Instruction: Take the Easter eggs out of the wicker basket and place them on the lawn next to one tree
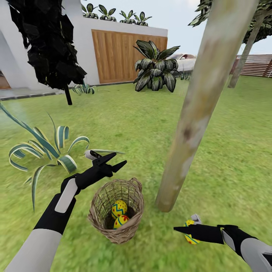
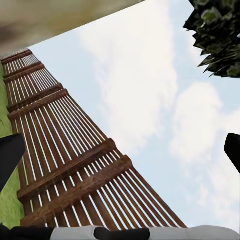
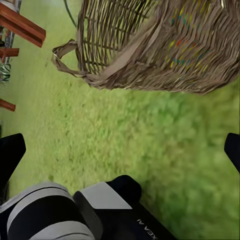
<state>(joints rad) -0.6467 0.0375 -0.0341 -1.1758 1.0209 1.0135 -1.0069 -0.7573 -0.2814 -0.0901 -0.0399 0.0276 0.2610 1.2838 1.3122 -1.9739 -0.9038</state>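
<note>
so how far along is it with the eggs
One egg already lies on the lawn near the base of the tree, beside the open right gripper. Nothing is in hand: the left gripper hovers open above the wicker basket. Two eggs remain inside.

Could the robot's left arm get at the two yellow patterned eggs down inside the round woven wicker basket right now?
Probably yes. The left gripper hangs open just above the far rim of the round woven wicker basket, whose mouth is uncovered, and the two yellow patterned eggs lie exposed inside. The pale leaning tree trunk stands off to one side.
</note>
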